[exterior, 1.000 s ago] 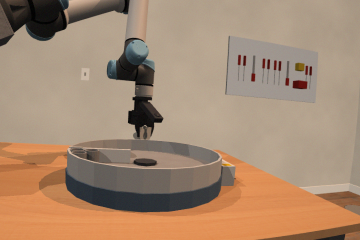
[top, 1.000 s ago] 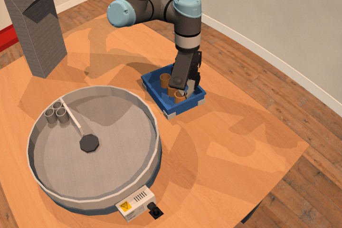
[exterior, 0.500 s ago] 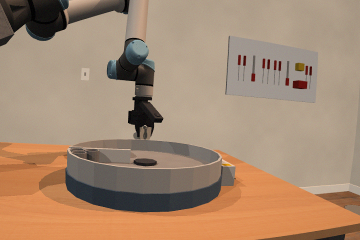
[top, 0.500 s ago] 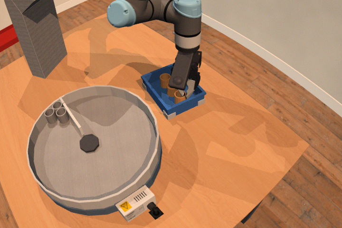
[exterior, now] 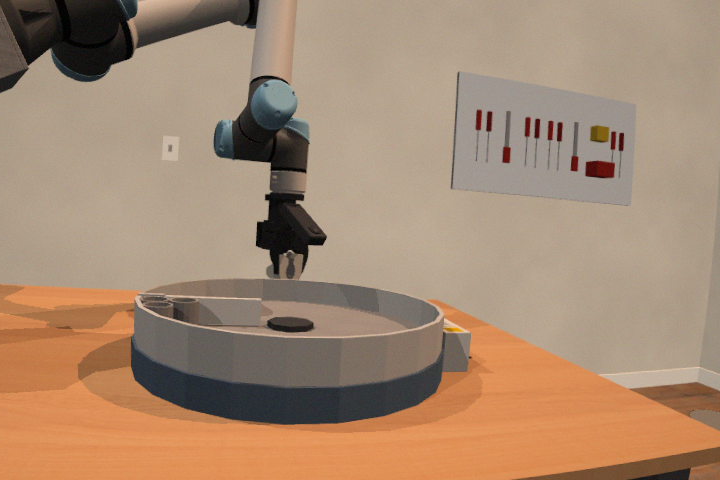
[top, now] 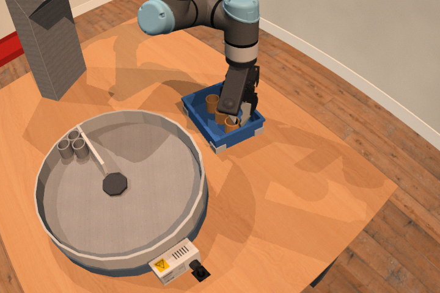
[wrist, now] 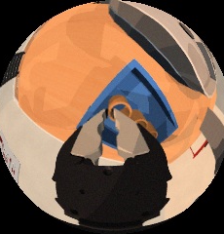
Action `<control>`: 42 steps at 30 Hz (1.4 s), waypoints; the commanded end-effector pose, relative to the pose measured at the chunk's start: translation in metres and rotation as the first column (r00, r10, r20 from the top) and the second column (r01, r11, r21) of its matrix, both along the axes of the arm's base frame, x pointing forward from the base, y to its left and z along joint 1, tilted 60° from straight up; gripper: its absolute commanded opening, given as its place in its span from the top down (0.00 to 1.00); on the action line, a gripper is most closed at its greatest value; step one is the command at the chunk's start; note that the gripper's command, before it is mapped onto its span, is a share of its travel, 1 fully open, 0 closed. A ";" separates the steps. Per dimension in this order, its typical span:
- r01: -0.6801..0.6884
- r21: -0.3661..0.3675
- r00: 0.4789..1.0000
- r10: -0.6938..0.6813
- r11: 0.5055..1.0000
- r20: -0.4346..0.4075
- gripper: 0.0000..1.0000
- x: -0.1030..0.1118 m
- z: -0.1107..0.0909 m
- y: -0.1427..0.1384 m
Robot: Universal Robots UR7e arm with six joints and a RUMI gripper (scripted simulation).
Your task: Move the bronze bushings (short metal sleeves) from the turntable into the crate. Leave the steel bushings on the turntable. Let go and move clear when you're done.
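My gripper points down inside the blue crate, its fingers a narrow gap apart. A bronze bushing stands upright near the crate's front corner, its wall at the gap between the fingertips; the fingers do not look pressed on it. Two more bronze bushings, one at the back and one in the middle, stand in a row behind it, partly hidden by the gripper. Three steel bushings stand on the turntable at its far left wall.
A pale divider runs from the turntable's wall toward the dark hub. A high rim surrounds the turntable. A white box is fixed at its front. A tall grey column stands at the back left.
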State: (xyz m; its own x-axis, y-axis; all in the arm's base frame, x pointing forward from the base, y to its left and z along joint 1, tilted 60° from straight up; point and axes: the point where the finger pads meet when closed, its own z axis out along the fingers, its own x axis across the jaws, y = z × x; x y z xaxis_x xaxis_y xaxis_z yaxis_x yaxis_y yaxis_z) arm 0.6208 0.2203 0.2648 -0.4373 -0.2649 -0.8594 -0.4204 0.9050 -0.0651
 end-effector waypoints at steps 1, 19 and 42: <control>0.000 0.000 1.000 0.000 1.000 0.001 0.94 0.000 0.001 0.000; 0.000 0.000 1.000 0.000 1.000 0.001 0.94 0.000 0.001 0.000; 0.000 0.000 1.000 0.000 1.000 0.001 0.94 -0.005 0.004 -0.002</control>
